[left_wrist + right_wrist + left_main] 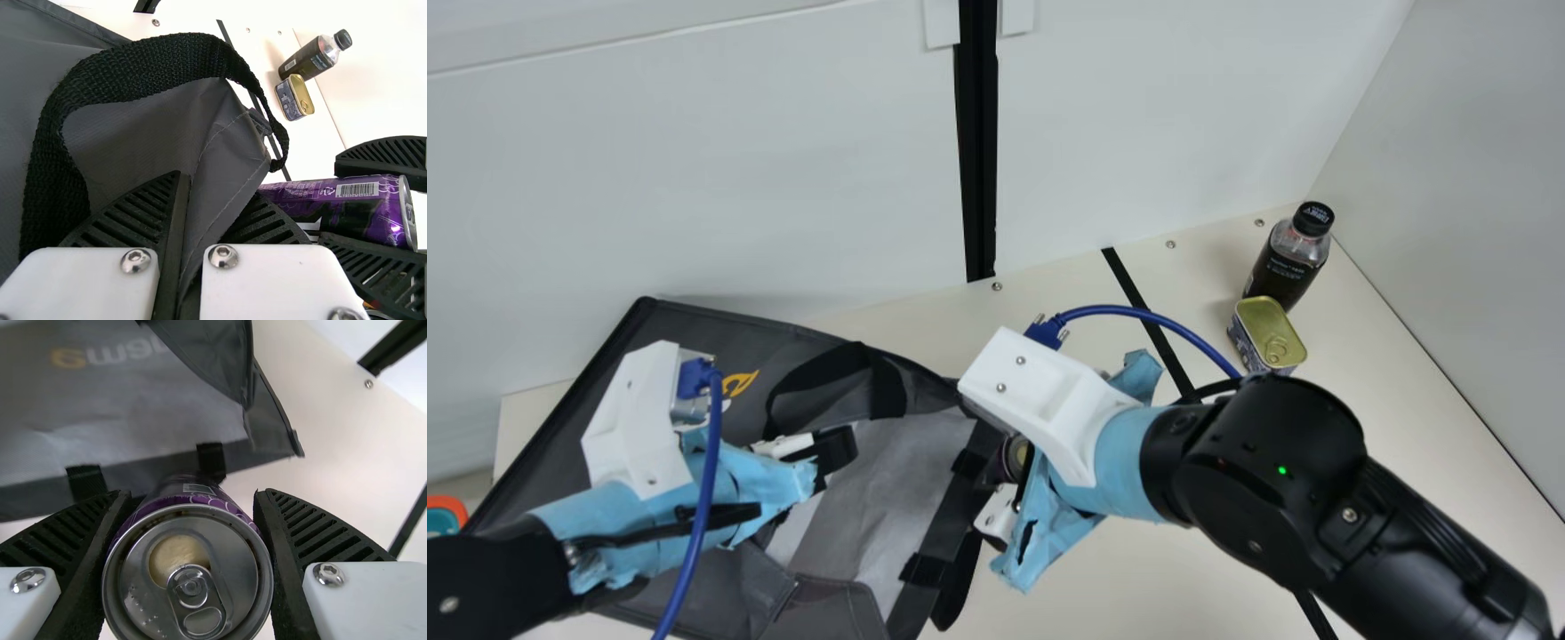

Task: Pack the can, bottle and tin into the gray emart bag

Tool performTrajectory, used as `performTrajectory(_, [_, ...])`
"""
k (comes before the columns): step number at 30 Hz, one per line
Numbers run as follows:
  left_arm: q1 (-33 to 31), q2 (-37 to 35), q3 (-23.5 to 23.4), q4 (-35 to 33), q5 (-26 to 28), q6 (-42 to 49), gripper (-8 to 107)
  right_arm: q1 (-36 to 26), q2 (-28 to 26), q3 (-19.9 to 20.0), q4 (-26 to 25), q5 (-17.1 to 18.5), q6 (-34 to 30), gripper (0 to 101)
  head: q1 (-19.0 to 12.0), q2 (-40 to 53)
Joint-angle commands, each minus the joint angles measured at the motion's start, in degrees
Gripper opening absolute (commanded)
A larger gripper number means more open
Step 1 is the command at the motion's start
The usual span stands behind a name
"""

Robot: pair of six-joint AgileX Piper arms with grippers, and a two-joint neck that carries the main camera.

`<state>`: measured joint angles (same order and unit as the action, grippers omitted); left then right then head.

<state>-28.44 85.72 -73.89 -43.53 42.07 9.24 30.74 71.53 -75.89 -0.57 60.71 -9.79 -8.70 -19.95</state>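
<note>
Black ribbed fingers of the right tool grasp the purple can from both sides, its silver top and pull tab facing the right wrist camera. The left tool is clenched on the gray emart bag, a fold of the dark fabric pinched between its two fingers in the left wrist view.

The can is near the bag's rim, on the side toward the right arm; whether it touches the fabric I cannot tell. The bag lies on the cream bench with its lighter gray lining showing in the main view, and a black woven handle arches over the cloth beside the left tool.

Well apart from the bag, in the far right part of the main view, the dark bottle stands upright under its black cap. Just beside it stands the tin, its gold lid and ring pull facing up. A black stripe crosses the bench between the bag and that pair. White panels rise behind the bench.
</note>
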Motion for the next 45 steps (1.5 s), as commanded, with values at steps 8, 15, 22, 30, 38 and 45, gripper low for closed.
performTrajectory(8, [0.0,0.0,0.0,0.0,0.0,0.0,10,-0.4,-2.3,4.9,4.7,-9.4,-2.7,0,-1.3,0.0])
performTrajectory(15, [0.0,0.0,0.0,0.0,0.0,0.0,10,-0.6,-3.5,8.4,8.8,-15.2,-5.7,0,-1.3,0.0])
performTrajectory(22, [0.0,0.0,0.0,0.0,0.0,0.0,10,-0.4,-4.9,13.0,13.2,-21.7,-10.4,0,-1.3,0.0])
performTrajectory(30, [0.0,0.0,0.0,0.0,0.0,0.0,10,0.3,-5.9,18.6,18.3,-30.1,-16.6,0,-1.3,0.0])
performTrajectory(38, [0.0,0.0,0.0,0.0,0.0,0.0,10,1.4,-5.7,23.3,23.9,-39.0,-22.8,0,-1.3,0.0])
performTrajectory(45, [0.0,0.0,0.0,0.0,0.0,0.0,10,3.2,-4.5,26.1,29.3,-45.8,-28.6,0,-1.3,0.0])
